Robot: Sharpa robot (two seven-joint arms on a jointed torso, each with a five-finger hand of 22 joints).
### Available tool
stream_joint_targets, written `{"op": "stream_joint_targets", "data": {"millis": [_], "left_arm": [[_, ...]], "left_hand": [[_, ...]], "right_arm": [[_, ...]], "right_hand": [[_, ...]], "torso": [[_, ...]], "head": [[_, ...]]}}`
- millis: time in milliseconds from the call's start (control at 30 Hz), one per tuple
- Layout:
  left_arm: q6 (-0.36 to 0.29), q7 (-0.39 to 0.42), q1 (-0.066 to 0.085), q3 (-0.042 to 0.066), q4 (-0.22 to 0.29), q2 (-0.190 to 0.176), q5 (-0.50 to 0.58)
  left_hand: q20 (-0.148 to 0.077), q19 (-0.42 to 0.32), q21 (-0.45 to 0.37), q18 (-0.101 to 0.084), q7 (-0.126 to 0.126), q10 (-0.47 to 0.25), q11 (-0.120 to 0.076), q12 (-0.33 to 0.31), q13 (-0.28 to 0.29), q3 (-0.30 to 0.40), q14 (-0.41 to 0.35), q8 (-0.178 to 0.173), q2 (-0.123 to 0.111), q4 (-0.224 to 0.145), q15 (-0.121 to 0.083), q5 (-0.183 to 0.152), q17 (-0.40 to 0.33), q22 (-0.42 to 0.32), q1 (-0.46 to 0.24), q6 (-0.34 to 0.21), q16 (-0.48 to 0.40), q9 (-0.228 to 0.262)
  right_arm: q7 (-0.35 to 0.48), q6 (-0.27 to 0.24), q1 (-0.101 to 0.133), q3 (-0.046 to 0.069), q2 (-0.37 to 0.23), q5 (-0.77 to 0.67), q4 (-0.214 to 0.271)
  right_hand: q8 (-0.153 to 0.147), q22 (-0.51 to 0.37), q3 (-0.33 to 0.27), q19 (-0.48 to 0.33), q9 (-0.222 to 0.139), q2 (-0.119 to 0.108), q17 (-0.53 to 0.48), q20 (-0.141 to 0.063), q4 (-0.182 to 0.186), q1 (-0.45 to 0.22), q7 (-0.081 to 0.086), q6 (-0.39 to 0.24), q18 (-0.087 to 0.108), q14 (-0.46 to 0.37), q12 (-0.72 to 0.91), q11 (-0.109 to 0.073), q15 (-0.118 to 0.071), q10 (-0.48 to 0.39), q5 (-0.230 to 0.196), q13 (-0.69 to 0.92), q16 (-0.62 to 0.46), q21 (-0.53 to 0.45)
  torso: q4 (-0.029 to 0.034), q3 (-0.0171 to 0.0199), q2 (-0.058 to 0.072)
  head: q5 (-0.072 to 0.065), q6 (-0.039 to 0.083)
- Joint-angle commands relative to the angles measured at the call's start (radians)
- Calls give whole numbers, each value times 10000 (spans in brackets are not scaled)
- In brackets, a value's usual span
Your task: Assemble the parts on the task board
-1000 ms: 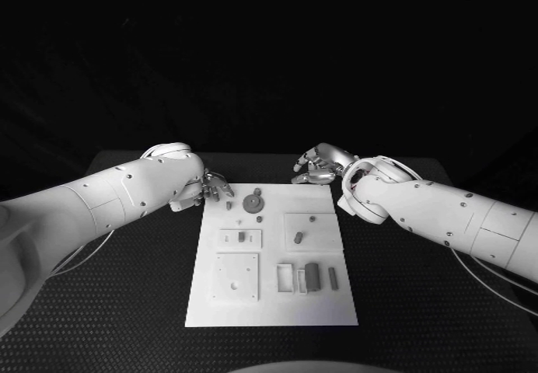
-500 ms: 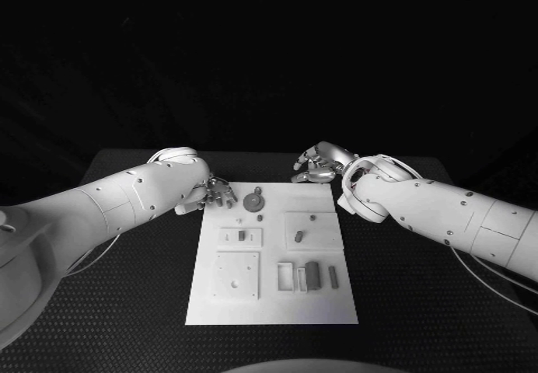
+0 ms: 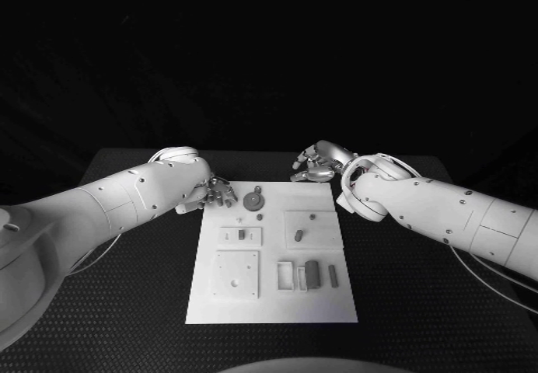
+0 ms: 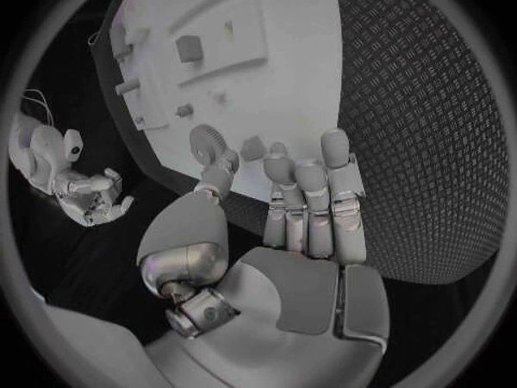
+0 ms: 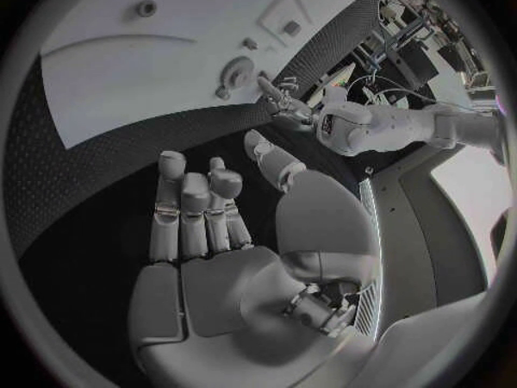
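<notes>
- Black textured table [image 3: 112,311], seen from the head view, carrying the white task board [image 3: 274,307] lengthwise at its middle, near edge toward the robot.
- Near end of the board: a square plate [image 3: 236,273] on the left side, and beside it on the right a row of upright small parts [image 3: 311,274] standing close together, some pale, some dark.
- Middle of the board: a small recessed panel [image 3: 240,235] on the left with one small dark block in it; a larger square panel [image 3: 312,230] on the right holding two dark parts [image 3: 299,234].
- Far end of the board: a dark gear [image 3: 254,202] lying flat, with a small dark peg [image 3: 228,207] just beside it on the left.
- Left hand [image 3: 213,191], at the far left corner of the board, close to the peg and gear; in the left wrist view the hand [image 4: 291,224] shows its fingers [image 4: 336,181] extended side by side and the thumb apart, nothing held. Whether the fingertips touch the board cannot be told.
- Right hand [image 3: 317,165], beyond the far right corner of the board, over the black table and apart from the parts; in the right wrist view this hand [image 5: 215,241] also has straight fingers [image 5: 172,198] with the thumb spread, holding nothing.
</notes>
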Motion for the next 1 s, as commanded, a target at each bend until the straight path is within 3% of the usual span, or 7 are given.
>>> {"op": "stream_joint_targets", "data": {"millis": [33, 233, 467, 700, 1000], "left_arm": [[228, 160, -2, 2, 30, 25, -7], [263, 154, -3, 2, 99, -21, 127], [346, 152, -3, 2, 109, -35, 237], [293, 159, -3, 4, 124, -50, 349], [199, 177, -3, 5, 109, -61, 473]], "left_hand": [[-34, -38, -30, 19, 42, -54, 17, 51, 14, 27, -77, -66, 85, -88, -1, -24, -18, 170, 38, -4, 42, -17], [-37, -26, -19, 12, 42, -54, 16, 75, 18, 95, -80, -60, 319, -226, -1, -19, -40, 189, 357, 6, 75, -30], [-28, 13, -5, -16, 52, -47, 26, 90, 2, 435, -77, -51, 278, -102, 12, -26, -92, 192, 783, 27, 107, -58], [-29, 23, 3, -24, 55, -42, 29, 101, -6, 611, -75, -47, 387, -146, 16, -25, -122, 199, 1031, 28, 126, -72], [-21, 13, 5, -39, 70, -54, 44, 101, -16, 686, -88, -53, 455, -171, 23, -27, -150, 201, 1189, 4, 132, -83]], "right_arm": [[46, 38, -3, 5, 14, -5, -3], [45, 43, -3, 5, 21, 0, -19], [53, 44, -3, 5, 48, 3, -42], [113, 36, -3, 5, 74, 58, -86], [195, 17, -3, 4, 97, 290, -172]], "right_hand": [[-36, 31, -41, -59, -13, 35, -16, 33, 11, -19, 70, -23, 154, -45, -12, 4, -44, -97, -6, -14, -41, -68], [-36, 32, -41, -59, -13, 35, -17, 33, 11, -18, 71, -23, 154, -46, -11, 4, -44, -98, -6, -16, -41, -69], [-36, 32, -40, -61, -14, 37, -18, 33, 10, -16, 71, -23, 154, -47, -11, 5, -43, -99, -6, -18, -41, -70], [-69, 26, -28, -124, -30, 12, -43, 50, -14, 1, 89, -86, 154, -112, -46, 22, -28, -178, -6, -45, -85, -120], [-148, -426, 166, -1390, -45, 23, -1110, 564, -99, -57, 236, -370, -11, -1121, -1677, 177, 173, -1239, -8, -1241, -1769, -1315]], "torso": [[-3, 3, 2], [4, 5, 3], [-1, 0, 2], [-1, 1, 4], [-2, 2, 1]], "head": [[8, -10], [8, -26], [16, -33], [20, -43], [34, -56]]}}
